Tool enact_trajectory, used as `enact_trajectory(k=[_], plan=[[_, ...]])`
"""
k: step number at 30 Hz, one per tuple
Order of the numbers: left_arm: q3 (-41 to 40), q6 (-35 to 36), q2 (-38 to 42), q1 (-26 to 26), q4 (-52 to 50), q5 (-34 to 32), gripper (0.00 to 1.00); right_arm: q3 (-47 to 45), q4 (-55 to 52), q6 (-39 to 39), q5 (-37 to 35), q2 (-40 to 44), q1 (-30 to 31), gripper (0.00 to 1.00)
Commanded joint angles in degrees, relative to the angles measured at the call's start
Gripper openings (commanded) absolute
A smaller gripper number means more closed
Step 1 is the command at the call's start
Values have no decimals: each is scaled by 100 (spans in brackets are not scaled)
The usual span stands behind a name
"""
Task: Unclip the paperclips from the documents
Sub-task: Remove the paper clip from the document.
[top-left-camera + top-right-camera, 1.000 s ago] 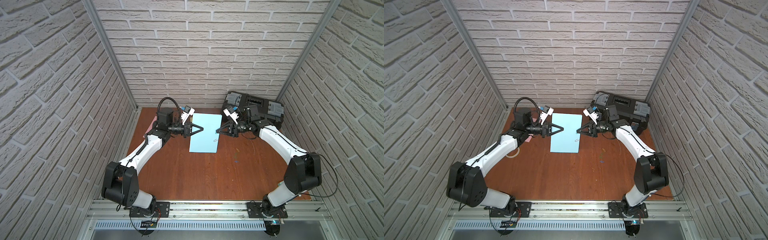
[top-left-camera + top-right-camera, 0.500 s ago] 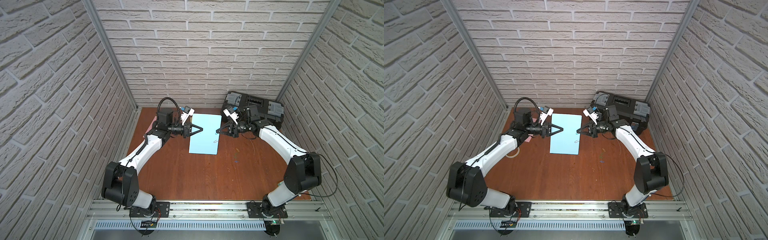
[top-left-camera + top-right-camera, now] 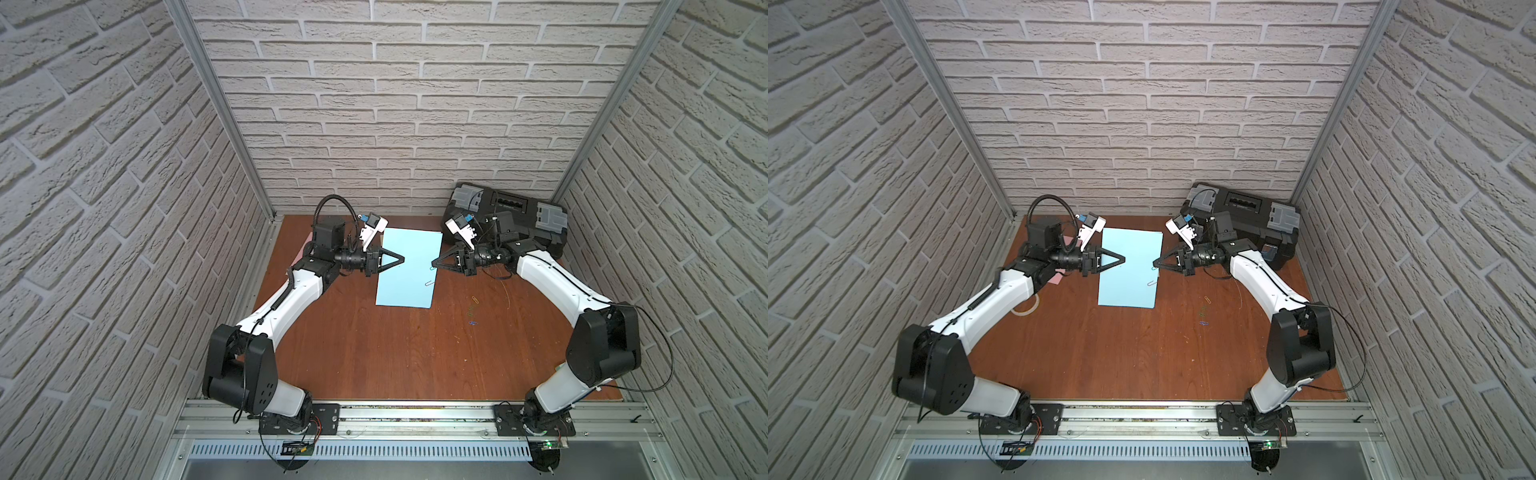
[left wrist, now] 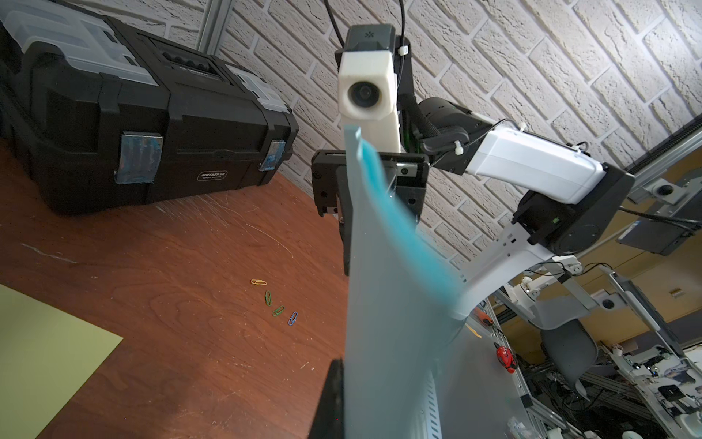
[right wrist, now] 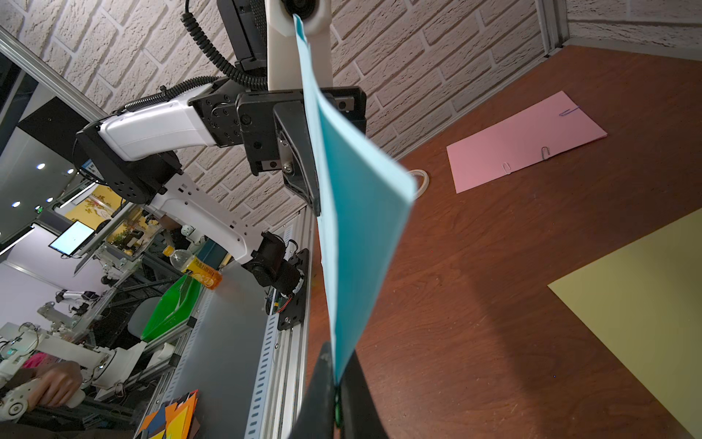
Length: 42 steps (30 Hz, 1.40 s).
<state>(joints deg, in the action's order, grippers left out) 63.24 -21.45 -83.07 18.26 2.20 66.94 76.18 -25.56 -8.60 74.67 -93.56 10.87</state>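
Light blue sheet [image 3: 409, 266] is held off the bench [image 3: 374, 353], stretched between both end effectors. Left end effector [image 3: 402, 259] is pressed together on one long edge. Right end effector [image 3: 434, 263] is pinched on the opposite edge, apparently on a green clip [image 5: 336, 410] there. A second clip [image 3: 428, 283] is seen on that same edge, just beside the right end effector. Four loose clips [image 4: 278, 311] are scattered on the bench behind and below the right end effector, judged already removed. Yellow sheet [image 5: 645, 311] is flat on the bench beneath the held sheet; no clips are seen on its visible part. Pink sheet [image 5: 524, 144] is lying behind the left end effector with three clips on it. Task is judged roughly half done: blue sheet in progress, pink not started.
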Motion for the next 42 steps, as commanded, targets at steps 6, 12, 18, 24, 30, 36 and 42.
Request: enact_trajectory(k=[6,12,18,24,30,36,42], plan=[[-31,131,238,-142,70,45,0,162,-123,-145,110,-65,-33,7],[-23,144,270,-172,35,45,0,193,-191,-187,75,-84,-33,7],[13,168,267,-182,-26,47,0,212,-202,-202,76,-114,-34,7],[17,196,265,-185,-41,37,0,215,-290,-247,-4,-102,-63,7],[21,203,277,-189,-43,43,0,153,-309,-252,-80,-79,-107,7],[31,247,298,-202,-97,76,0,70,-337,-251,-146,-57,-125,7],[13,274,292,-200,-81,99,0,-71,-312,-75,-606,12,-149,6]])
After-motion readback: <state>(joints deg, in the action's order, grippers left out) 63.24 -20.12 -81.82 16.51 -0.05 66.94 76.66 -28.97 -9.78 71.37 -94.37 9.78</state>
